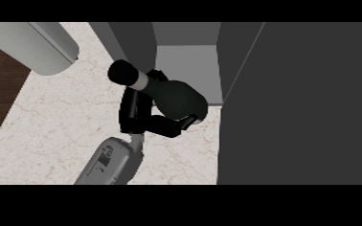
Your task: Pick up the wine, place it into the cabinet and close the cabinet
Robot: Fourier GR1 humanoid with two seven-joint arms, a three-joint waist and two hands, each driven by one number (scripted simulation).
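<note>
One step is done: we are gripping the wine (170,93) in our hand (145,119) before the open cabinet (185,69), with placing and closing left.

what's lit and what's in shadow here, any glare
Head view: the cabinet interior is lit pale grey, while its open door is a flat dark slab; the wine bottle and the hand holding it read nearly black, blending together; the marble counter is evenly bright, with no glare.

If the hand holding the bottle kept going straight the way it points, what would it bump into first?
Probably the open cabinet. The left hand, curled round the wine bottle, points up toward its pale inside; depth is hard to judge from above.
</note>
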